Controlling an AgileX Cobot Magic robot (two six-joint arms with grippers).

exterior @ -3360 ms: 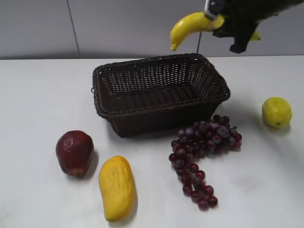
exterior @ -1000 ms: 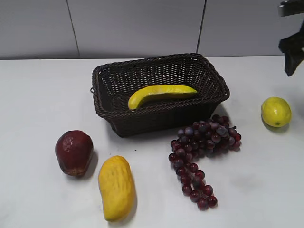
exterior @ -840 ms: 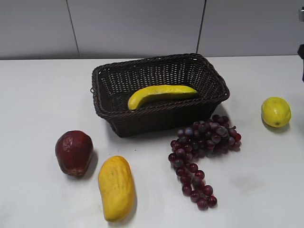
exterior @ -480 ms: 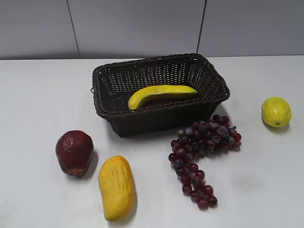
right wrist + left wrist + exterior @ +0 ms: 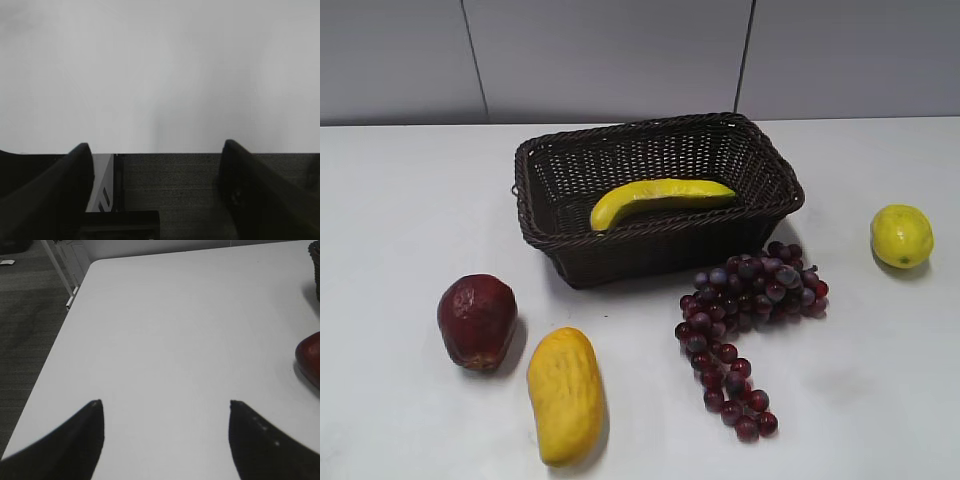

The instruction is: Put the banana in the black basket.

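Observation:
The banana (image 5: 660, 198) lies inside the black basket (image 5: 535, 235), lengthwise across its floor, with nothing touching it. Neither gripper shows in the exterior view. My left gripper (image 5: 165, 402) is open and empty over bare white table; the basket's edge (image 5: 316, 255) shows at that view's far right. My right gripper (image 5: 157, 145) is open and empty, over the table's edge with dark floor below. Banana and basket are out of the right wrist view.
In front of the basket lie a dark red fruit (image 5: 477, 321), also in the left wrist view (image 5: 309, 357), a stubby yellow-orange fruit (image 5: 566, 395) and purple grapes (image 5: 745, 310). A lemon (image 5: 901, 236) sits at the right. The white table (image 5: 410, 200) has a left edge (image 5: 65, 325).
The right arm, first holding the banana above the basket, let it drop into the basket and withdrew out of the exterior view to the upper right. The banana now rests still.

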